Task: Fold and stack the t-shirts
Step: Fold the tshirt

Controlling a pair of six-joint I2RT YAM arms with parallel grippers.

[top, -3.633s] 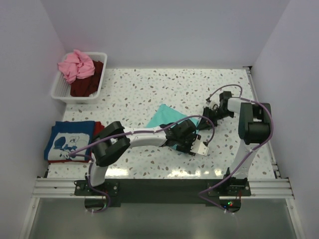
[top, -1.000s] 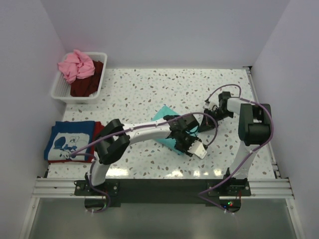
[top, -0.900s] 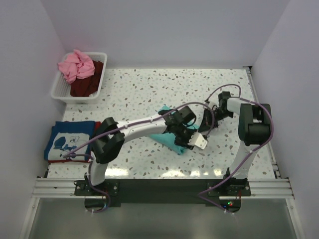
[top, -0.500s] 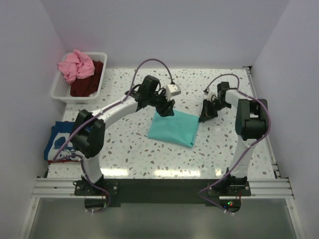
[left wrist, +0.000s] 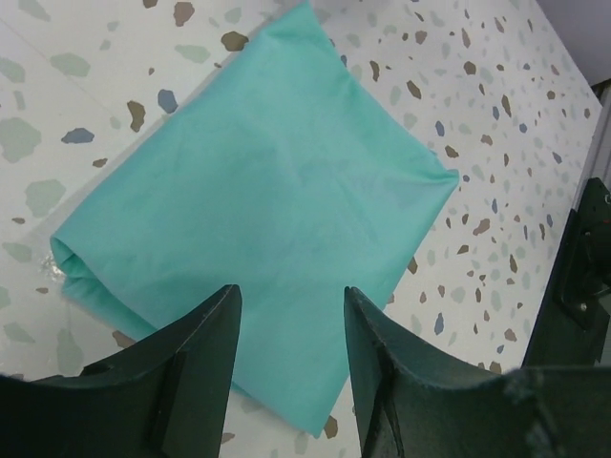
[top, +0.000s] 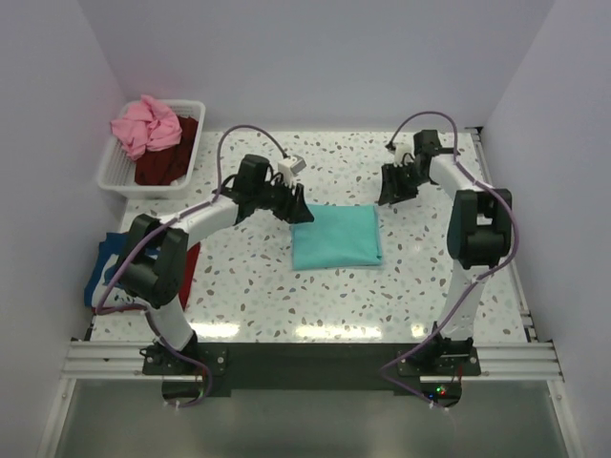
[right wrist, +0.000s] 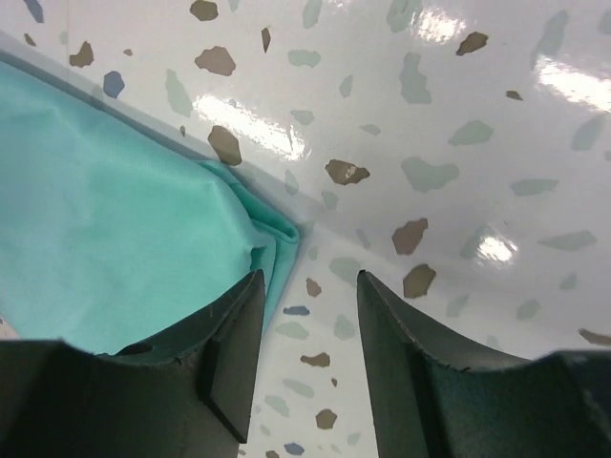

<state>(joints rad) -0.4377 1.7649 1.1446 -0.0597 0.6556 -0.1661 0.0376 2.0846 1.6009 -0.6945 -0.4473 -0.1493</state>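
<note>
Teal t-shirt (top: 336,238) is laid folded mid-table, not yet stacked on the blue tee (top: 101,272) at the left edge, pink tee (top: 145,124) and maroon tee (top: 172,160) are seen unfolded in the basket (top: 112,172), and left gripper (left wrist: 286,315) and right gripper (right wrist: 305,296) are spread open, nothing held.

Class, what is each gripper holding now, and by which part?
Nothing: left gripper and right gripper are both open; the teal t-shirt lies free.

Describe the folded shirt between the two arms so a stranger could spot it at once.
On the speckled table, look between the left gripper and the right gripper. The teal t-shirt lies there, a flat folded rectangle. It alone is plain teal; the pink t-shirt and maroon t-shirt sit bunched in the white basket.
</note>
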